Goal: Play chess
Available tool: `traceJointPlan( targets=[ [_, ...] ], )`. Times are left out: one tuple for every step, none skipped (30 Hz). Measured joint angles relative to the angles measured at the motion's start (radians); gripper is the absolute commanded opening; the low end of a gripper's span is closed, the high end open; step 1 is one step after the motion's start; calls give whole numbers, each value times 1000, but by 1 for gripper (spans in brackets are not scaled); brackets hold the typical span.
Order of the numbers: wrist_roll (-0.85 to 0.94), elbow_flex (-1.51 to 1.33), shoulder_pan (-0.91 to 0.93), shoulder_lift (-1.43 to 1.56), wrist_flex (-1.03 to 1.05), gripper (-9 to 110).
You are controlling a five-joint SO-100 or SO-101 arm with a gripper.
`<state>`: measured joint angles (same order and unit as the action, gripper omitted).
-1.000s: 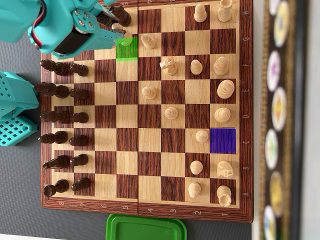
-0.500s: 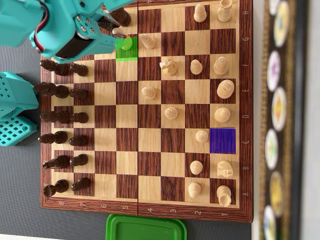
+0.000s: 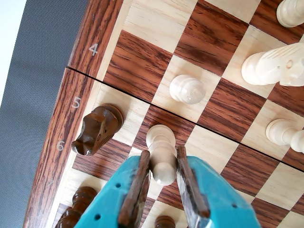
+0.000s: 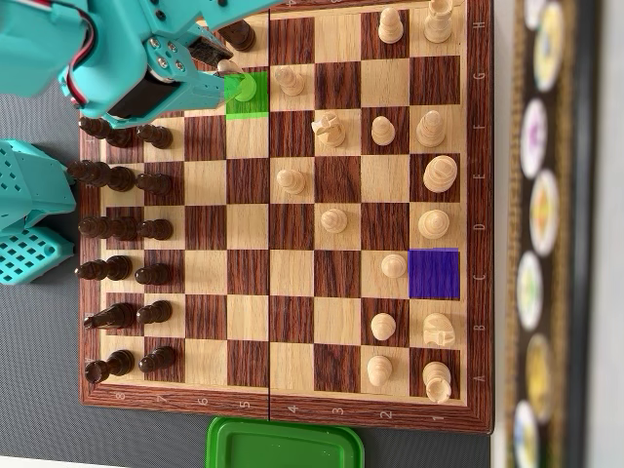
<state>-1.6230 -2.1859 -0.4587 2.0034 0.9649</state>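
My teal gripper [image 3: 162, 151] with brown pads is shut on a white chess piece [image 3: 160, 142] with a rounded top. The piece stands upright over a dark square near the board's numbered edge. In the overhead view the gripper [image 4: 234, 80] is at the upper left of the wooden chessboard [image 4: 312, 409]. There the white piece [image 4: 247, 86] sits on a green-marked square [image 4: 255, 105]. A purple-marked square [image 4: 434, 273] at the right is bare. A dark knight [image 3: 97, 128] stands just left of the held piece. A white pawn [image 3: 186, 89] stands one square beyond it.
Dark pieces [image 4: 122, 234] fill two columns along the board's left side. White pieces [image 4: 429, 180] are spread over the right half. A green lid [image 4: 283, 444] lies below the board. The arm's teal base [image 4: 29, 210] is at the left on the grey mat.
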Motion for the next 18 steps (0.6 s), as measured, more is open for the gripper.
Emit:
traceJointPlan(
  targets=[
    [0,0,0,0,0,8],
    [0,0,0,0,0,8],
    [0,0,0,0,0,9],
    [0,0,0,0,0,11],
    [0,0,0,0,0,12],
    [0,0,0,0,0,12],
    [0,-3,0,-2,0,12],
    [0,-3,0,-2,0,13],
    [0,-3,0,-2,0,13],
    [0,-3,0,-2,0,13],
    [0,-3,0,-2,0,13],
    [0,-3,0,-2,0,13],
    [0,-3,-2,-2,0,13],
    [0,-3,-2,-2,0,13],
    [0,-3,-2,-2,0,13],
    [0,-3,-2,-2,0,13],
    [0,-3,-2,-2,0,13],
    [0,-3,-2,-2,0,13]
  ],
)
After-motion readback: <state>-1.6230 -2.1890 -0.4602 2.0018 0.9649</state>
